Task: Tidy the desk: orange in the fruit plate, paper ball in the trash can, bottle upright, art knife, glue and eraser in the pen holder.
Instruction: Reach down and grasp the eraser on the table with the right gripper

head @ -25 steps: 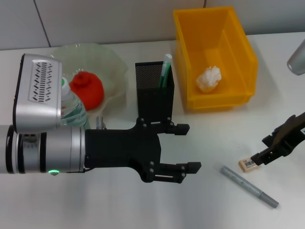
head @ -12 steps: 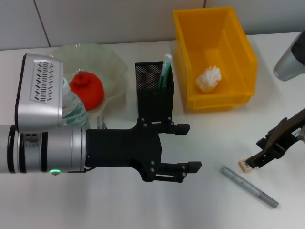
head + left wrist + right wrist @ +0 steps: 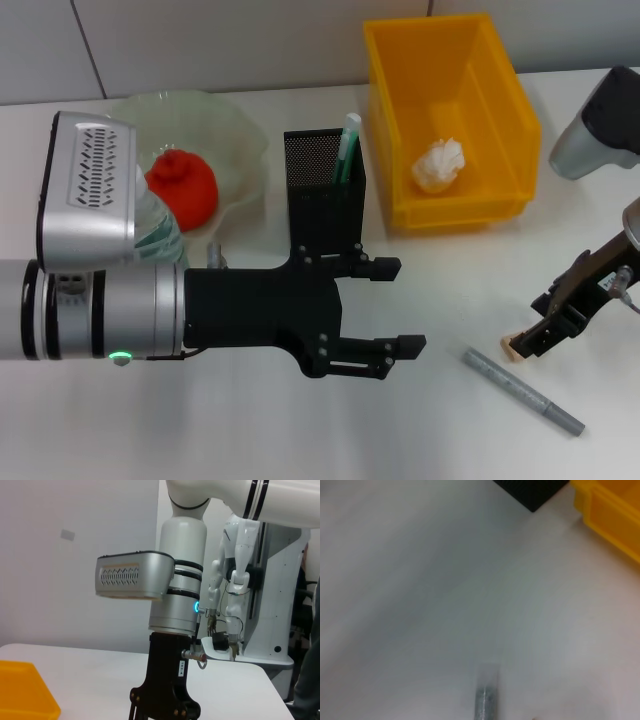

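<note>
the eraser (image 3: 513,347) is clamped between the closed fingers of the right gripper (image 3: 530,342), low over the desk (image 3: 430,430) just beside the grey art knife (image 3: 522,390). the left gripper (image 3: 395,308) is held with its jaws spread in front of the pen holder (image 3: 322,188).

We see a white worktop (image 3: 200,430) filling most of the frame, with a pale grey panelled wall (image 3: 220,40) along the top.

The left arm (image 3: 100,325) is a silver cylinder with black rings and a small green light, carrying a vented grey box; its tool (image 3: 385,310) is matte black with visible screws.
</note>
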Robot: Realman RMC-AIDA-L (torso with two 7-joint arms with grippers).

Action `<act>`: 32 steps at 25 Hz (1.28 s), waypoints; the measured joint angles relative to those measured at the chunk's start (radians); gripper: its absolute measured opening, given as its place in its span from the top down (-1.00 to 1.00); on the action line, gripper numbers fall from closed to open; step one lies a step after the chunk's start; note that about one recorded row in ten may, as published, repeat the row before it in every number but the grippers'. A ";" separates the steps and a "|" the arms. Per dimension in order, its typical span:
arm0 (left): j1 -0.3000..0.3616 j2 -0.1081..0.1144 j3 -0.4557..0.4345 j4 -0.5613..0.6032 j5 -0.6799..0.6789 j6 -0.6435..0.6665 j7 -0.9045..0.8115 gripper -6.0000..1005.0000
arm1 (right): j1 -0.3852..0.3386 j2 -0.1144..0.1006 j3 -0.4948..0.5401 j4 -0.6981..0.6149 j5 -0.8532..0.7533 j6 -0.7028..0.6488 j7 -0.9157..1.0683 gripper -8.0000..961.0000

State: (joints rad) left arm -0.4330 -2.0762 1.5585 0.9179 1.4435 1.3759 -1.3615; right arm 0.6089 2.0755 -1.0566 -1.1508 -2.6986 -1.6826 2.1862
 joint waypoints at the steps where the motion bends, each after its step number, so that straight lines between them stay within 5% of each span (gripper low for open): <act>1: -0.001 0.000 0.000 -0.003 0.000 0.000 0.001 -0.57 | 0.003 0.000 -0.006 0.002 -0.003 0.001 0.001 -0.43; 18: -0.003 -0.001 0.003 -0.007 -0.002 0.001 0.012 -0.57 | 0.106 -0.013 -0.017 0.089 -0.083 -0.040 -0.002 -0.43; 32: -0.003 -0.001 0.016 -0.010 -0.002 0.000 0.013 -0.57 | 0.125 -0.008 -0.028 0.105 -0.092 -0.031 -0.005 -0.43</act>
State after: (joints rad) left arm -0.4356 -2.0769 1.5746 0.9080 1.4418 1.3759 -1.3482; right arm 0.7338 2.0675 -1.0849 -1.0460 -2.7910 -1.7135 2.1810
